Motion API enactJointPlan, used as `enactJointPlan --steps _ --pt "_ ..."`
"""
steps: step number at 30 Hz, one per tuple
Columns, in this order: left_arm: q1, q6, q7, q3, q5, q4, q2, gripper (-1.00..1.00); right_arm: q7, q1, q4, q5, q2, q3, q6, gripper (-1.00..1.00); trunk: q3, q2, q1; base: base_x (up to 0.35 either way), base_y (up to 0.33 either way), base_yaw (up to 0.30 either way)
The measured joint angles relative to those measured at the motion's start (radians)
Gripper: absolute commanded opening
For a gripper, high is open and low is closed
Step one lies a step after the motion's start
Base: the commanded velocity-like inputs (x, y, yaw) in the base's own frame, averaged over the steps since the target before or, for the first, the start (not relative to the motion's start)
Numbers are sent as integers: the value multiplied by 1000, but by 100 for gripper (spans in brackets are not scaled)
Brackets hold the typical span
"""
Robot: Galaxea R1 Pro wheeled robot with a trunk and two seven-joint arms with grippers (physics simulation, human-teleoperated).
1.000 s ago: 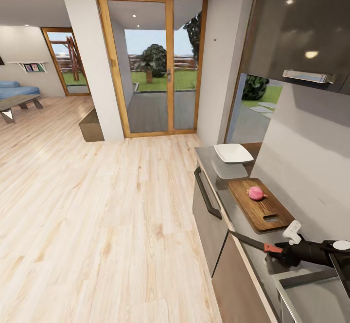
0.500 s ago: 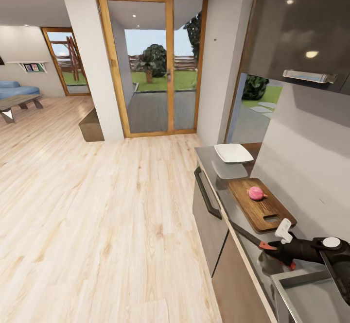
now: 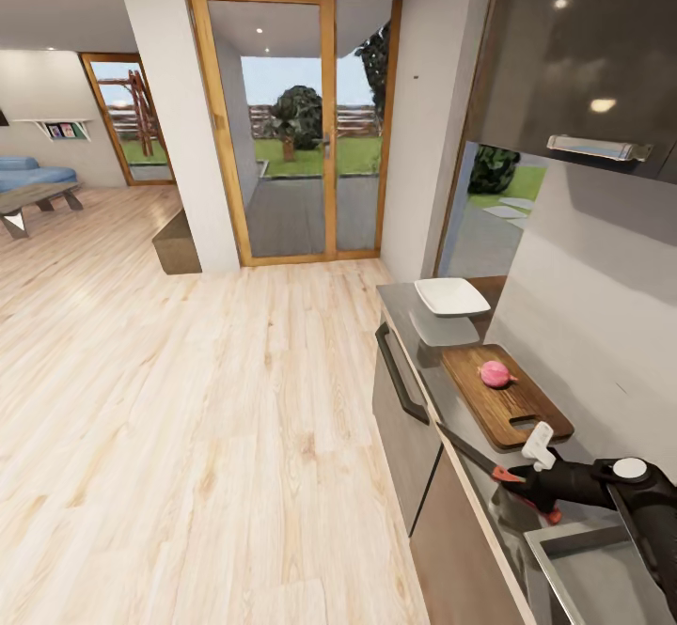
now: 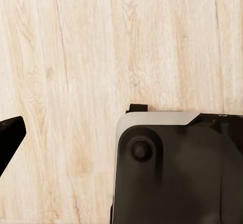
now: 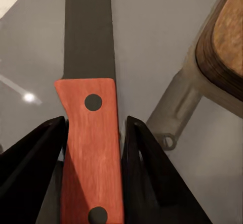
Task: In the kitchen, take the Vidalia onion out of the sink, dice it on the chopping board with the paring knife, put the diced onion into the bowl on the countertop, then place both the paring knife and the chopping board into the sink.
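The pinkish Vidalia onion (image 3: 495,374) lies whole on the brown chopping board (image 3: 512,409), which rests on the dark countertop (image 3: 434,371) against the wall. Beyond the board sits the white square bowl (image 3: 451,296). My right gripper (image 3: 523,486) is shut on the paring knife's red handle (image 3: 512,475), just short of the board's handle end and above the counter. Its dark blade (image 3: 465,448) points out past the counter's front edge. In the right wrist view the black fingers (image 5: 35,163) clamp the handle (image 5: 91,148), with the board's corner (image 5: 223,42) beside the blade (image 5: 88,27). A corner of the sink (image 3: 597,573) lies below my right arm.
A dark wall cabinet (image 3: 583,52) hangs over the counter, and a black drawer handle (image 3: 400,376) runs along the lower cabinet front. Pale wooden floor (image 3: 188,418) stretches to the glass doors (image 3: 296,127). The left wrist view has floor (image 4: 101,57) and my own dark body (image 4: 177,173).
My right gripper has drawn slightly towards the counter's front edge with the knife, and its wrist has turned. The onion, board and bowl have not moved.
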Motion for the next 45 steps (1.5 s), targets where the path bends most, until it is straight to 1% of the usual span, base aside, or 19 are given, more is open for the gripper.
enactJointPlan --steps 8,10,15,21,23,24,25,27,30,35,45 --pt "0 0 0 0 0 0 0 100 2 0 1 -4 0 0 3 -100 0 0 0 0 0 0" --pt "0 0 0 0 0 0 0 100 16 1 -10 -3 0 0 9 -100 0 0 0 0 0 0" --pt "0 1 0 0 0 0 0 100 89 1 -62 -2 -3 -6 13 -100 0 0 0 0 0 0" --pt "0 0 0 0 0 0 0 100 101 1 -115 -4 -8 -12 22 -100 0 0 0 0 0 0" --pt "0 0 0 0 0 0 0 100 122 1 -147 -4 -8 -31 40 -100 0 0 0 0 0 0" --pt "0 0 0 0 0 0 0 100 149 1 -176 -5 -8 -53 60 -100 0 0 0 0 0 0" --pt "0 0 0 0 0 0 0 100 206 1 -236 -5 -9 -94 107 -100 0 0 0 0 0 0" --pt "0 0 0 0 0 0 0 100 250 1 -288 -6 -10 -129 141 -100 0 0 0 0 0 0" --pt "0 0 0 0 0 0 0 100 294 1 -369 -7 -11 -183 178 -100 0 0 0 0 0 0" --pt "0 0 0 0 0 0 0 100 304 1 -389 -7 -10 -196 188 -100 0 0 0 0 0 0" --pt "0 0 0 0 0 0 0 100 304 1 -391 -7 -8 -198 189 -100 0 0 0 0 0 0"
